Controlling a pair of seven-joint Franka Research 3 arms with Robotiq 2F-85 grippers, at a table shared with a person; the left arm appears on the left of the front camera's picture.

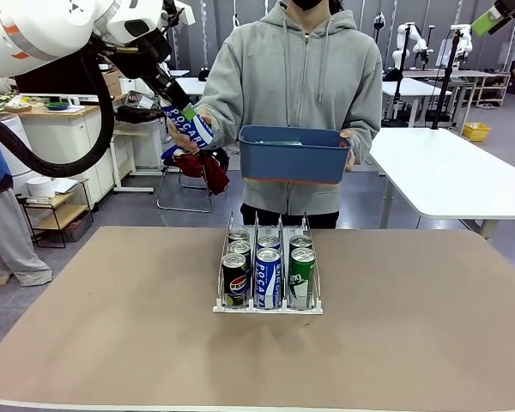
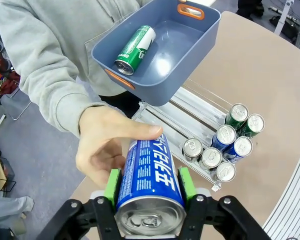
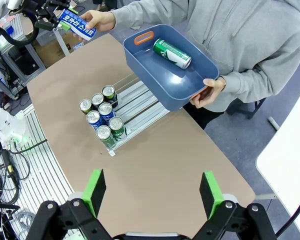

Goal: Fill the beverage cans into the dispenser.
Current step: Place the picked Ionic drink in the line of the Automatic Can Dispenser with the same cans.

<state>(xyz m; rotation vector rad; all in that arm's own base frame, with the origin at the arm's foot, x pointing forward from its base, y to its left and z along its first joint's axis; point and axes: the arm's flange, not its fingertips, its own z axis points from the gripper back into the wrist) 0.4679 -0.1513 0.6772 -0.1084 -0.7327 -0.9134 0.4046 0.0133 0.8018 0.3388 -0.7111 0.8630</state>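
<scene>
I see the dispenser (image 1: 266,309) in the middle of the table (image 1: 112,326), its lanes running away from me. Seven cans (image 1: 268,275) crowd its near end: three in the left lane, two in each of the others. Behind and above its far end, the person holds a bin (image 1: 292,159) with one can (image 2: 135,50) lying in it. Left of the bin, my left gripper (image 2: 149,184) clasps a raised can (image 1: 191,126), with the person's hand (image 2: 107,145) touching it.
</scene>
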